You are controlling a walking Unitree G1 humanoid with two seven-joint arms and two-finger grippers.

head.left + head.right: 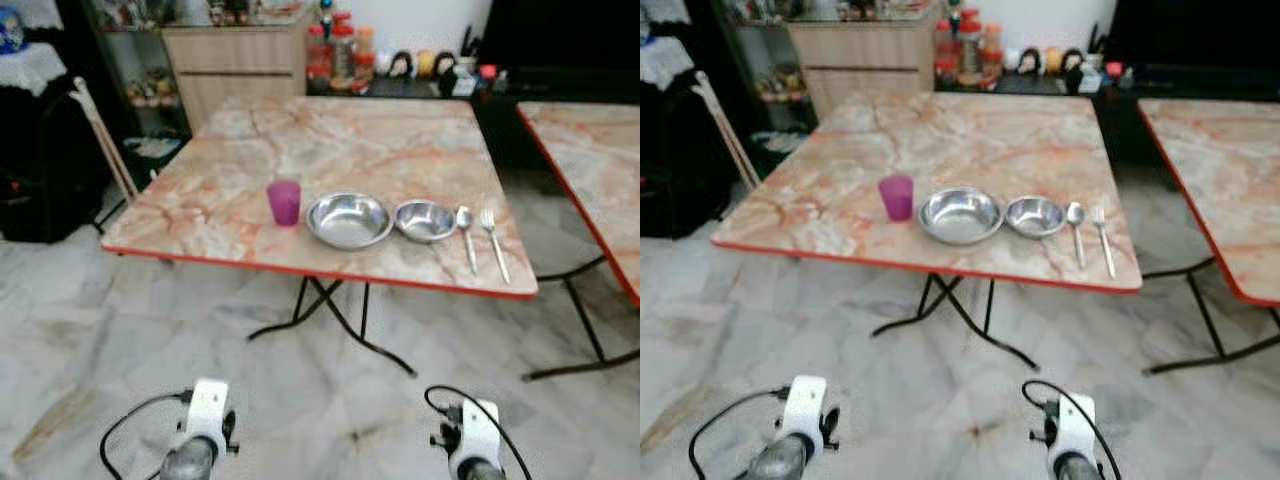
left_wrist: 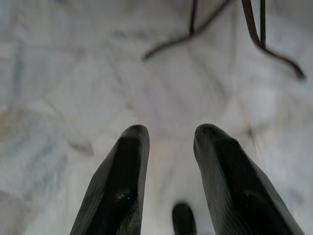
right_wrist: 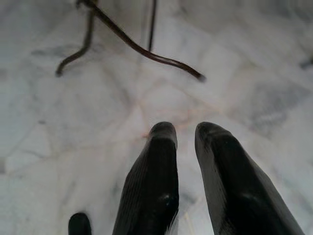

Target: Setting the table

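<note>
A marble-patterned table point(image 1: 240, 150) with a red edge stands ahead of me. Near its front edge, in a row from left to right, are a purple cup point(image 1: 284, 203), a large steel bowl point(image 1: 348, 220), a smaller steel bowl point(image 1: 425, 221), a spoon point(image 1: 466, 236) and a fork point(image 1: 495, 243). Both arms hang low over the floor, well short of the table, the left wrist point(image 1: 207, 412) and the right wrist point(image 1: 474, 432) at the bottom of the eye views. My left gripper point(image 2: 171, 134) is open and holds nothing. My right gripper point(image 3: 186, 131) has a narrow gap between its fingers and holds nothing.
A second marble table point(image 1: 590, 160) stands to the right, with a floor gap between the two. Black folding legs point(image 1: 330, 320) spread under the near table. Behind it are a wooden cabinet point(image 1: 235, 65) and jars point(image 1: 340, 50) on a dark counter. Pale sticks point(image 1: 100, 140) lean at the left.
</note>
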